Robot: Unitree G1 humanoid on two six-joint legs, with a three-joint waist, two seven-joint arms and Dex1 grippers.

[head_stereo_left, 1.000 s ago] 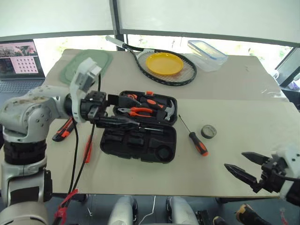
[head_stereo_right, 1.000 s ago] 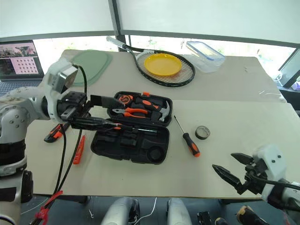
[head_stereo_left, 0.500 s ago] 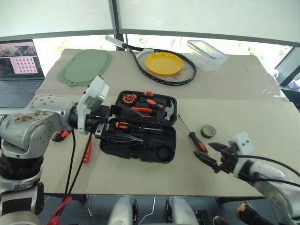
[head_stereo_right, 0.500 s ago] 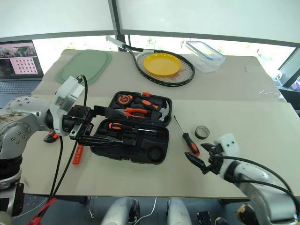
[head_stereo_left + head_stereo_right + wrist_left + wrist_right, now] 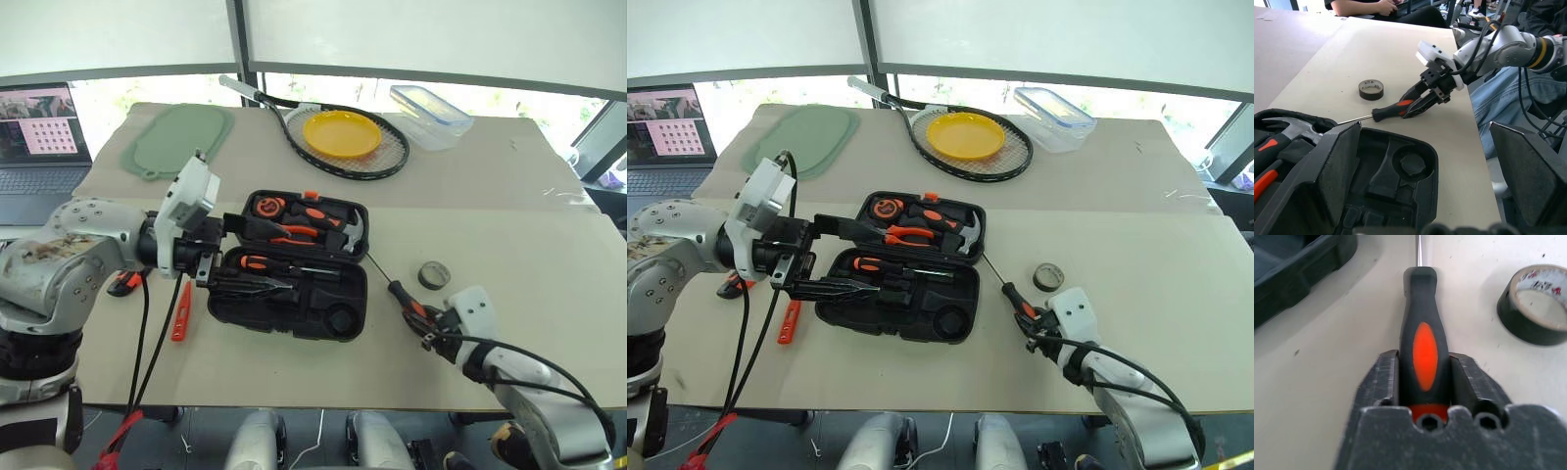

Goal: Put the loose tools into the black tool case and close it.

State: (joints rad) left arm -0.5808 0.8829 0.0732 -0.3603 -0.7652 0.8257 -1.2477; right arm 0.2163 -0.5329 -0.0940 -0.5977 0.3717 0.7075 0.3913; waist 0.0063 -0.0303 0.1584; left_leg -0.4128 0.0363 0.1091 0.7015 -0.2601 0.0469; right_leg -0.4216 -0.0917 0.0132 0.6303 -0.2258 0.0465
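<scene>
The black tool case (image 5: 338, 294) lies open at the table's middle, with pliers, a hammer and a tape measure in its far half and one black-orange screwdriver (image 5: 266, 263) in its near half. My left gripper (image 5: 257, 257) hangs open over the case's left end with nothing between its fingers (image 5: 1339, 166). Right of the case, my right gripper (image 5: 423, 318) is shut on the handle of the second screwdriver (image 5: 1423, 345), whose shaft points at the case. The grey tape roll (image 5: 434, 274) lies just beyond it. The orange tester screwdriver (image 5: 181, 313) and the utility knife (image 5: 124, 283) lie left of the case, the knife partly hidden by my left arm.
At the back of the table a racket holds a yellow plate (image 5: 343, 134), and a clear lidded box (image 5: 431, 116) stands to its right. A green mat (image 5: 176, 140) lies at the back left, near a laptop (image 5: 39, 127). A person (image 5: 1386, 10) sits past the table's right side.
My right gripper has come in from the near right edge to the screwdriver and closed on its handle. The left gripper has stayed open over the case.
</scene>
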